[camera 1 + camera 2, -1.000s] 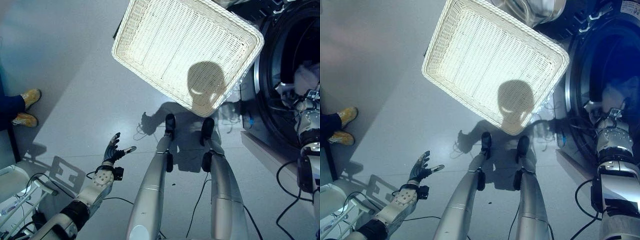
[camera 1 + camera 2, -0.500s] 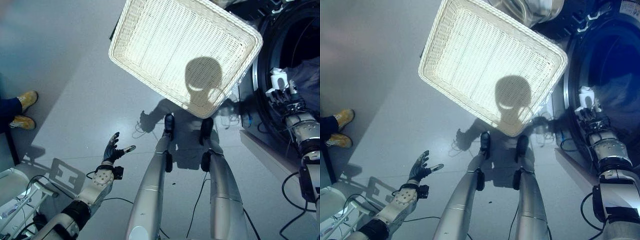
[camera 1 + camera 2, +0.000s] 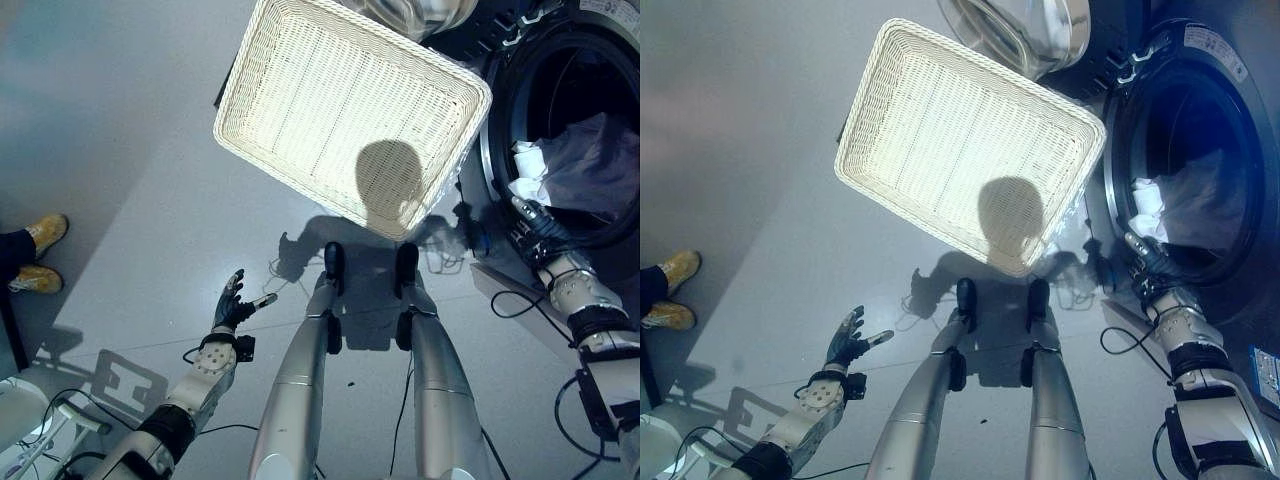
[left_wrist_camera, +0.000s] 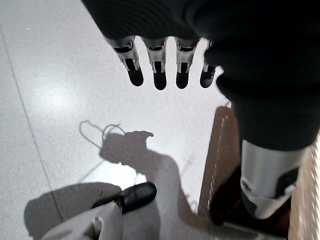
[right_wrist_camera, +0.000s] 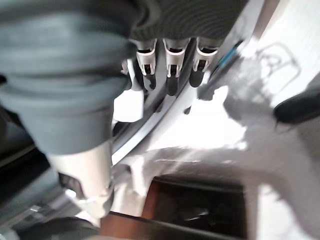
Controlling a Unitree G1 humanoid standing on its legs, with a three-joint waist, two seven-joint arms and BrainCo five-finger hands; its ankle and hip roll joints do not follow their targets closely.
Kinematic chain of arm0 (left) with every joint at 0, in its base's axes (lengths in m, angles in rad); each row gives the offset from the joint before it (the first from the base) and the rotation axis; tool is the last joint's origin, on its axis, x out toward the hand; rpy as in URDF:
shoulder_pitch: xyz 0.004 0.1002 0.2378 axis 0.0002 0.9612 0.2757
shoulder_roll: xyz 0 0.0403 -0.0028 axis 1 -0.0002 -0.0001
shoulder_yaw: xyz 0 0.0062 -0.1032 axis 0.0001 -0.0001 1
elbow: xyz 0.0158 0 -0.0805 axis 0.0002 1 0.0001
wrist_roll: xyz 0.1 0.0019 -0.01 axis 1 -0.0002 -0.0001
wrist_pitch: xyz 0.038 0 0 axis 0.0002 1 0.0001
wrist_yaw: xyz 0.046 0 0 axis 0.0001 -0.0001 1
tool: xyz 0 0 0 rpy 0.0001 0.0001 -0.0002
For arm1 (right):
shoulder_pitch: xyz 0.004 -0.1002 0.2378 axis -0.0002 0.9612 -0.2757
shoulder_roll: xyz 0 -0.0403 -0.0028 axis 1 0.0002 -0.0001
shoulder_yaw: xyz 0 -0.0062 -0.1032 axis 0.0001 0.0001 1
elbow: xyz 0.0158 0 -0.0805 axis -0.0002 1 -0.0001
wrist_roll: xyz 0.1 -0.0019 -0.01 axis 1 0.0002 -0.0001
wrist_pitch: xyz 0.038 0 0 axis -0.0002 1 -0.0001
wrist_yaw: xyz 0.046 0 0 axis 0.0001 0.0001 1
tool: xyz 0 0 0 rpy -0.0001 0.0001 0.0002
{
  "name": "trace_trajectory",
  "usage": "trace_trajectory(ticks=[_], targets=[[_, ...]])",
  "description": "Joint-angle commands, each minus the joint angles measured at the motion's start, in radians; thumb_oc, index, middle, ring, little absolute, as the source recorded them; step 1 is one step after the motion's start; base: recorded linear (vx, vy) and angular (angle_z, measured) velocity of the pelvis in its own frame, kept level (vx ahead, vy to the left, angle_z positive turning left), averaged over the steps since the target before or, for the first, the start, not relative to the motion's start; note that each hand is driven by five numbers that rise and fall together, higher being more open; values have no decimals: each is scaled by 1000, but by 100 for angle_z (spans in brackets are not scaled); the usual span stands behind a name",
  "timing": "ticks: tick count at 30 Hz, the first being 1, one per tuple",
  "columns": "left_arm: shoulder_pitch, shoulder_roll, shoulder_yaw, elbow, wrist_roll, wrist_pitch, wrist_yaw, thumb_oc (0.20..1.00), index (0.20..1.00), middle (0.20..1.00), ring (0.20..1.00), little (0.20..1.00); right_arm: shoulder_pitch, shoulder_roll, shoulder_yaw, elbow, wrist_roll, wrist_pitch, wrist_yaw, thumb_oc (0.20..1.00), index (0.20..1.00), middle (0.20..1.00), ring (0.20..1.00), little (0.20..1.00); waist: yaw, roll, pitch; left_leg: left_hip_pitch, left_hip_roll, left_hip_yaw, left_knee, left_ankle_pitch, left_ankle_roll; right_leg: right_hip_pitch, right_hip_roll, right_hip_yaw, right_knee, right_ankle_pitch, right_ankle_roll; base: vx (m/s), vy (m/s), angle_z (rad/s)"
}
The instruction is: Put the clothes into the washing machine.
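Observation:
The washing machine (image 3: 1200,130) stands at the right with its round opening facing me. Inside the drum lie clothes: a grey-lilac garment (image 3: 595,165) and a white piece (image 3: 525,172) near the rim. My right hand (image 3: 528,222) hovers just outside the lower rim of the opening, fingers straight and holding nothing. The white wicker basket (image 3: 350,110) sits on the floor ahead, with no clothes in it. My left hand (image 3: 232,305) hangs low at the left over the floor, fingers spread and open, its fingers (image 4: 160,75) straight in the left wrist view.
The machine's glass door (image 3: 1025,30) stands swung open behind the basket. A person's yellow shoes (image 3: 38,255) show at the far left. A white object (image 3: 20,420) sits at the lower left corner. Grey floor (image 3: 130,150) lies to the left of the basket.
My right hand has drawn back out of the drum to just outside its lower rim, leaving the clothes inside. The camera has shifted, showing more of the opening. The left hand holds still.

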Motion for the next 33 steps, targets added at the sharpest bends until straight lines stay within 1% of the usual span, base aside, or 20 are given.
trace_trajectory(ticks=[1, 4, 7, 8, 11, 12, 14, 15, 17, 18, 19, 20, 21, 23, 25, 26, 27, 30, 31, 33], targets=[[46, -19, 46, 56, 54, 12, -26, 1000, 1000, 1000, 1000, 1000, 55, 11, 56, -30, -119, -52, 63, 1000, 1000, 1000, 1000, 1000, 13, -1, -15, 127, -25, 48, -45, -58, -26, 82, 63, -60, 45, -57, 40, -61, 116, -1], [49, -34, 64, 87, 64, 20, -44, 1000, 1000, 1000, 1000, 1000, 79, 41, 71, -29, -166, -49, 82, 1000, 1000, 1000, 1000, 1000, 11, -10, -15, 166, -27, 48, -47, -66, -25, 120, 62, -55, 31, -54, 45, -50, 119, -3], [51, -58, 92, 144, 71, 15, -79, 1000, 1000, 1000, 1000, 1000, 112, 81, 100, -11, -245, -55, 99, 1000, 1000, 1000, 1000, 1000, 9, -25, -15, 235, -26, 53, -56, -76, -24, 188, 54, -44, -2, -44, 55, -37, 115, -4], [52, -66, 106, 170, 71, 15, -97, 1000, 1000, 1000, 1000, 1000, 132, 107, 111, -1, -271, -47, 107, 1000, 1000, 1000, 1000, 1000, 8, -33, -15, 277, -25, 58, -60, -84, -24, 231, 49, -40, -21, -40, 61, -33, 104, -2], [47, -86, 133, 229, 70, 9, -137, 1000, 1000, 1000, 1000, 1000, 163, 164, 130, 30, -306, -38, 100, 1000, 1000, 1000, 1000, 1000, 7, -48, -15, 345, -21, 66, -66, -96, -25, 302, 40, -38, -48, -36, 71, -21, 73, -5], [47, -87, 136, 234, 67, 8, -143, 1000, 1000, 1000, 1000, 1000, 166, 169, 132, 34, -320, -36, 102, 1000, 1000, 1000, 1000, 1000, 6, -49, -15, 352, -21, 68, -67, -97, -25, 311, 39, -37, -52, -35, 71, -23, 61, -5], [38, -95, 149, 266, 49, 5, -181, 1000, 1000, 1000, 1000, 1000, 176, 194, 147, 61, -344, -40, 86, 1000, 1000, 1000, 1000, 1000, 6, -58, -15, 393, -19, 72, -74, -103, -26, 357, 35, -36, -72, -35, 74, -18, 44, 0], [37, -104, 157, 282, 33, 2, -214, 1000, 1000, 1000, 1000, 1000, 192, 213, 153, 70, -368, -39, 74, 1000, 1000, 1000, 1000, 1000, 6, -64, -15, 423, -19, 72, -83, -105, -28, 392, 31, -36, -88, -34, 75, -18, 48, 4], [39, -116, 174, 307, -7, 5, -294, 1000, 1000, 1000, 1000, 1000, 217, 242, 161, 101, -408, -64, 66, 1000, 1000, 1000, 1000, 1000, 8, -73, -17, 473, -21, 70, -94, -110, -30, 450, 25, -38, -111, -33, 77, 11, 49, 1], [59, -132, 184, 332, -46, 8, -367, 1000, 1000, 1000, 1000, 1000, 266, 274, 173, 123, -448, -108, 64, 1000, 1000, 1000, 1000, 1000, 12, -84, -54, 514, -22, 66, -112, -115, -31, 497, 18, -40, -139, -32, 80, 45, 47, 1], [64, -136, 187, 339, -53, 9, -383, 1000, 1000, 1000, 1000, 1000, 278, 281, 174, 126, -454, -121, 64, 1000, 1000, 1000, 1000, 1000, 12, -86, -63, 523, -22, 66, -117, -115, -32, 507, 17, -41, -145, -32, 81, 114, 68, 0], [88, -153, 200, 374, -78, 12, -444, 1000, 1000, 1000, 1000, 1000, 333, 309, 177, 137, -519, -184, 62, 1000, 1000, 1000, 1000, 1000, 13, -98, -107, 559, -21, 64, -139, -116, -35, 551, 16, -43, -176, -29, 81, 85, 43, -3], [91, -155, 202, 377, -80, 13, -449, 1000, 1000, 1000, 1000, 1000, 340, 312, 178, 137, -523, -188, 61, 1000, 1000, 1000, 1000, 1000, 12, -99, -112, 565, -21, 64, -142, -116, -36, 557, 17, -42, -180, -29, 81, 142, 39, -4], [120, -177, 230, 428, -116, 30, -532, 1000, 1000, 1000, 1000, 1000, 406, 341, 181, 143, -577, -256, 30, 1000, 1000, 1000, 1000, 1000, 6, -116, -170, 626, -18, 63, -184, -115, -42, 631, 24, -45, -238, -26, 81, 160, 10, 0], [137, -192, 244, 460, -126, 36, -564, 1000, 1000, 1000, 1000, 1000, 438, 357, 182, 150, -641, -280, 14, 1000, 1000, 1000, 1000, 1000, 1, -124, -201, 664, -16, 64, -209, -113, -46, 672, 31, -46, -272, -19, 82, 124, 12, 0], [137, -192, 244, 460, -126, 36, -564, 1000, 1000, 1000, 1000, 1000, 438, 357, 182, 150, -641, -280, 14, 1000, 1000, 1000, 1000, 1000, 1, -124, -201, 664, -16, 64, -209, -113, -46, 672, 31, -46, -272, -19, 82, 160, -14, -2], [155, -210, 266, 526, -101, 61, -613, 1000, 1000, 1000, 1000, 1000, 479, 376, 199, 189, -709, -238, 103, 1000, 1000, 1000, 1000, 1000, 0, -138, -256, 720, -11, 70, -249, -111, -50, 734, 40, -57, -322, -11, 81, 103, -22, -3], [154, -212, 267, 541, -91, 66, -622, 1000, 1000, 1000, 1000, 1000, 482, 379, 202, 203, -719, -235, 108, 1000, 1000, 1000, 1000, 1000, 1, -140, -266, 730, -11, 69, -254, -111, -49, 744, 42, -59, -326, -12, 80, 108, -49, 7], [160, -229, 262, 618, 11, 92, -645, 1000, 1000, 1000, 1000, 1000, 508, 399, 236, 261, -847, -181, 109, 1000, 1000, 1000, 1000, 1000, 6, -151, -328, 782, -11, 51, -262, -124, -42, 802, 57, -59, -324, -37, 65, 236, -130, 17], [164, -233, 261, 626, 26, 96, -645, 1000, 1000, 1000, 1000, 1000, 512, 402, 245, 263, -872, -169, 103, 1000, 1000, 1000, 1000, 1000, 7, -153, -341, 795, -12, 47, -260, -129, -41, 816, 60, -60, -325, -41, 62, 148, -81, 14]])
